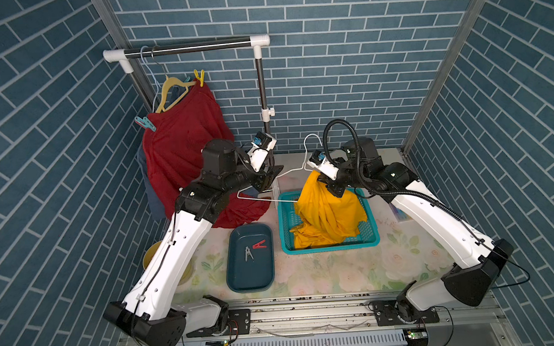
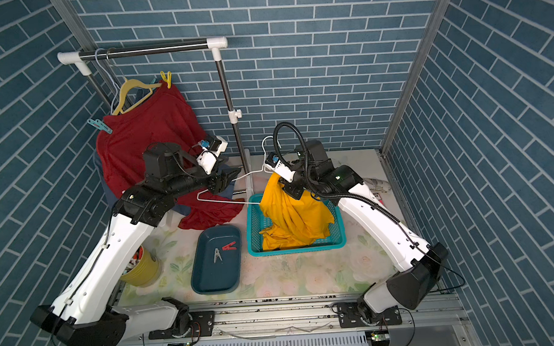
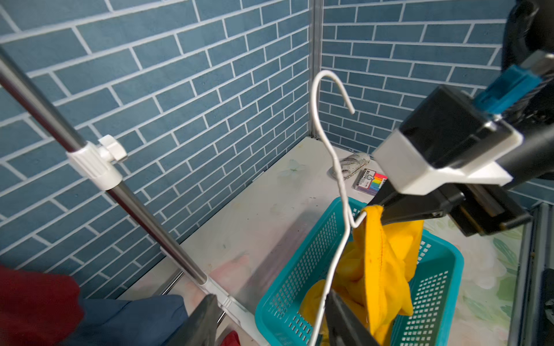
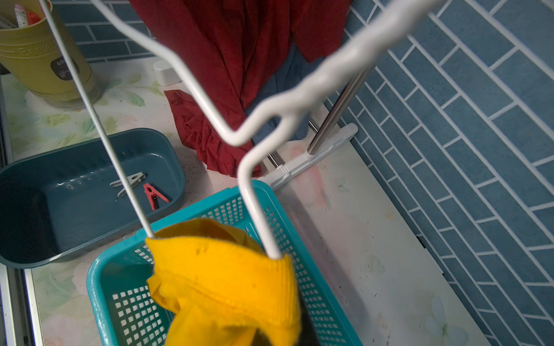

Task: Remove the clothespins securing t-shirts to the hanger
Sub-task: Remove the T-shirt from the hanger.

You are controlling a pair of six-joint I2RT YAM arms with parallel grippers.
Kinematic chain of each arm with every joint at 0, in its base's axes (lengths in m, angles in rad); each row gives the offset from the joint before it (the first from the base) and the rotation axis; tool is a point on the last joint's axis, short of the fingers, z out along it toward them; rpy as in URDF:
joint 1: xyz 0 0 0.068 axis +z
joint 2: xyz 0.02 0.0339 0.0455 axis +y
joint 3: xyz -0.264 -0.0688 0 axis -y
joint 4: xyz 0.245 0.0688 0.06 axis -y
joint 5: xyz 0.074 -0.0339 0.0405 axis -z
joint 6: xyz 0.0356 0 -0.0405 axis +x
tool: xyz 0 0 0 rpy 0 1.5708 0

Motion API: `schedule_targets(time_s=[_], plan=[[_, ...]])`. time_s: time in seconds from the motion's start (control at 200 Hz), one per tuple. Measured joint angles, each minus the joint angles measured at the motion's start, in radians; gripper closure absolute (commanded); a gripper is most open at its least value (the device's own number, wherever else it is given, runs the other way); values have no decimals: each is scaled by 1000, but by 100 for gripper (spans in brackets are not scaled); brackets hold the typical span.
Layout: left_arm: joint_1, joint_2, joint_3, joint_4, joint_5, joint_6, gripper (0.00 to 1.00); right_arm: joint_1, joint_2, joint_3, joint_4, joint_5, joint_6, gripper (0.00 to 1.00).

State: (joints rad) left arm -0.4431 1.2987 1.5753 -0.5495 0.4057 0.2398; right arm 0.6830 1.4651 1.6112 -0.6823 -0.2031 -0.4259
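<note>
My right gripper (image 1: 334, 189) is shut on the collar of the orange-yellow t-shirt (image 1: 326, 216), which hangs into the teal basket (image 1: 331, 248). A white wire hanger (image 1: 288, 172) still sits partly inside that shirt. My left gripper (image 3: 269, 296) is open around the hanger's wire, which runs close to one finger (image 3: 344, 320). The dark red t-shirt (image 1: 183, 146) hangs on the rack with a slate blue one (image 1: 155, 199) behind it. It carries a yellow clothespin (image 1: 199, 77) and a teal clothespin (image 1: 145, 123). A grey clothespin (image 1: 248, 254) and a red clothespin (image 1: 259, 245) lie in the dark blue tray (image 1: 252, 279).
The rack's upright pole (image 1: 262, 93) and its white foot stand just behind the basket, close to my left gripper. A yellow-green cup (image 2: 144, 268) with pens sits under my left arm. A packet of coloured tabs (image 3: 370, 181) lies at the back right.
</note>
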Motion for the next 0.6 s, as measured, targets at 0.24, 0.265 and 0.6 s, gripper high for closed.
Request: schedule_targets(time_s=[0.24,0.265,0.6], plan=[[-14,141,97,-101,154,2,42,3,-47,-59,19,8,1,100],[-18,156,109,-116,164,4,43,3,-54,-64,20,9,0,100],[-42,218,161,-251,245,44,72,3,-115,-109,20,26,-3,100]])
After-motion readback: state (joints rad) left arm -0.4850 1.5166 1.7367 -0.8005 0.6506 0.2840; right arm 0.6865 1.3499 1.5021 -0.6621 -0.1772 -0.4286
